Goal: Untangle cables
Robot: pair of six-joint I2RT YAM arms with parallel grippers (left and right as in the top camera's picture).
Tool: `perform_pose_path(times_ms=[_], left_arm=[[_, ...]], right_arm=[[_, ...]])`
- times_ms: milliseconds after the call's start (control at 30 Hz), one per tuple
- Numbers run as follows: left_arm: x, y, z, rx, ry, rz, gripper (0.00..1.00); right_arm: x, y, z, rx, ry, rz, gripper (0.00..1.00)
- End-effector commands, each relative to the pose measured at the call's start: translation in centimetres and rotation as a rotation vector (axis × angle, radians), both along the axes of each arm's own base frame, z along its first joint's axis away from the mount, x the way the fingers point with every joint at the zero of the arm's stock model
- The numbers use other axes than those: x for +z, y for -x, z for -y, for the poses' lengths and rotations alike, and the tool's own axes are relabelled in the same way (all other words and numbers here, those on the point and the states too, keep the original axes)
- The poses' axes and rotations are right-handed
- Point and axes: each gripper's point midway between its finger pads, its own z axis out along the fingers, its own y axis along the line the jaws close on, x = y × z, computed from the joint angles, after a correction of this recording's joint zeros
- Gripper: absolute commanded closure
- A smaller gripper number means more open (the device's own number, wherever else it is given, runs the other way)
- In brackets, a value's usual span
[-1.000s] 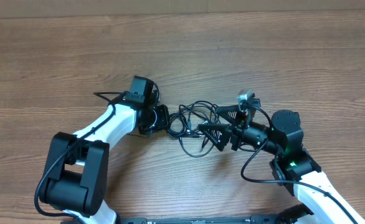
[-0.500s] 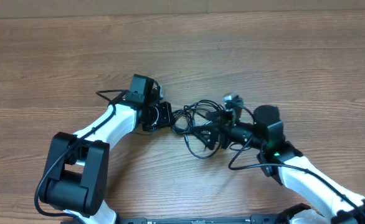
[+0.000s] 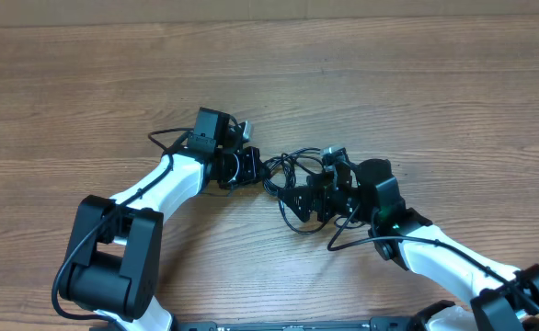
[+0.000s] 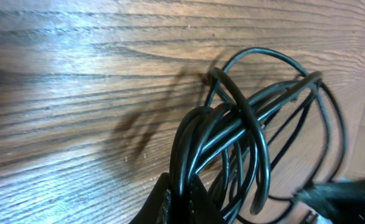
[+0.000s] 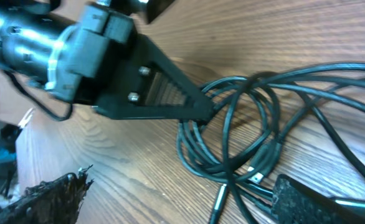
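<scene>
Since the left claw point(image 3: 249, 167) is shut tight on a bunch of the cables point(image 3: 292, 173), w/ several loops pinched together between its tips, it works as the anchor for this step, and the job for the right claw point(image 3: 304, 198) is to take one strand only, not the bundle. The right claw's jaws stand wide apart, low over the tabletop point(image 3: 389, 83), w/ nothing gripped; the tangle lies mid-tabletop betw. the two claws, and some loops run across the gap betw. the right fingers. Best approach, imo: pick the loose end w/ the small plug point(image 5: 255, 178), which lies near the right claw's own finger in the right wrist view, since a free end is what can be drawn back through the loops. Close on the cord just behind the plug, not on the plug body, so it doesn't pop out. Check that just one cord sits betw. the fingers before closing; the cords are thin and overlap, so grabbing two is the main risk. Then pull slow, away from the left claw and low along the wood. If loops tighten around the left tips instead of sliding, stop, bc the pull is prob. cinching a knot. Which cord belongs to which loop can't be told from these views.
</scene>
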Motion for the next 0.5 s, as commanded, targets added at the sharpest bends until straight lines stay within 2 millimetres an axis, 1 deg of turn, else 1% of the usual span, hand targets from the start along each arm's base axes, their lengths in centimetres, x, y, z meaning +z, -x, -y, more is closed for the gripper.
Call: perform_pose_path(times_ms=[0, 67, 167, 333, 467], left_arm=[[1.4, 0.1, 1.1, -0.054, 0.050, 0.034, 0.96], [1.5, 0.1, 1.2, -0.057, 0.060, 0.034, 0.96], [1.8, 0.2, 1.5, -0.068, 0.083, 0.039, 0.96], [3.2, 0.3, 2.7, -0.123, 0.175, 0.066, 0.96], [4.0, 0.4, 3.0, -0.140, 0.224, 0.069, 0.96]], right_arm=[[-0.6, -0.7, 0.4, -0.035, 0.035, 0.011, 0.07], [-0.6, -0.8, 0.5, -0.045, 0.041, 0.012, 0.10], [-0.7, -0.9, 0.5, -0.047, 0.042, 0.013, 0.10], [-0.8, -0.9, 0.5, -0.048, 0.045, 0.009, 0.11], [-1.4, -0.8, 0.6, -0.047, 0.052, -0.005, 0.12]])
